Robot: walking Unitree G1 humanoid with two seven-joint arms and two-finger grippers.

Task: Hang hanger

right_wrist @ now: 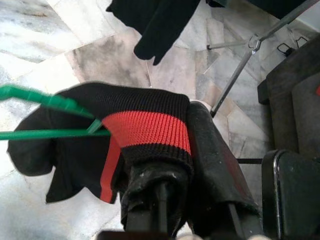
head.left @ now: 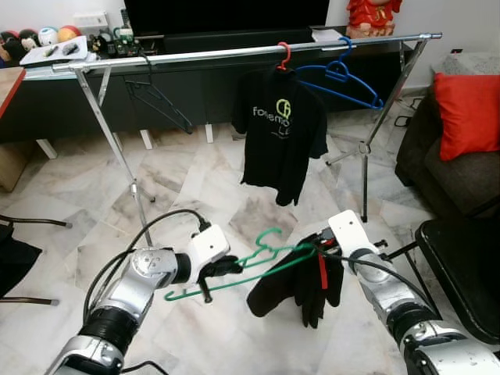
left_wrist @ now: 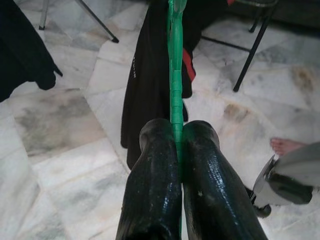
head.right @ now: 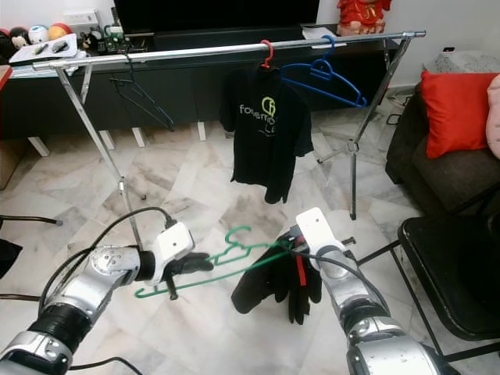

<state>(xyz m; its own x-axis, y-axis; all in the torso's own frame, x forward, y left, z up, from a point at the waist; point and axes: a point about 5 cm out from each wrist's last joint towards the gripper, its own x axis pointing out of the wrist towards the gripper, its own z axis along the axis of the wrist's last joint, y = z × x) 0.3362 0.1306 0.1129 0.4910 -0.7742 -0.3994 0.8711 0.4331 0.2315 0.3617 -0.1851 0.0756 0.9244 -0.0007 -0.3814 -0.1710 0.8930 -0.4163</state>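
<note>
A green hanger point(head.left: 234, 275) is held level over the marble floor between my two grippers. My left gripper point(head.left: 209, 275) is shut on its left arm, and in the left wrist view the fingers point(left_wrist: 155, 165) pinch the green bar point(left_wrist: 175, 75). A black garment with a red band point(head.left: 291, 287) hangs from the hanger's right end. My right gripper point(head.left: 317, 250) is shut on that garment point(right_wrist: 142, 130) where it meets the hanger point(right_wrist: 45, 134). Ahead stands a silver clothes rail point(head.left: 226, 55).
On the rail hang a black T-shirt point(head.left: 281, 141) on a red hanger point(head.left: 283, 55), a blue hanger point(head.left: 337, 74) and a black hanger point(head.left: 156, 98). A sofa with a red cushion point(head.left: 469, 109) and a black chair point(head.left: 461, 266) stand right. A person's bare foot point(left_wrist: 285, 145) is nearby.
</note>
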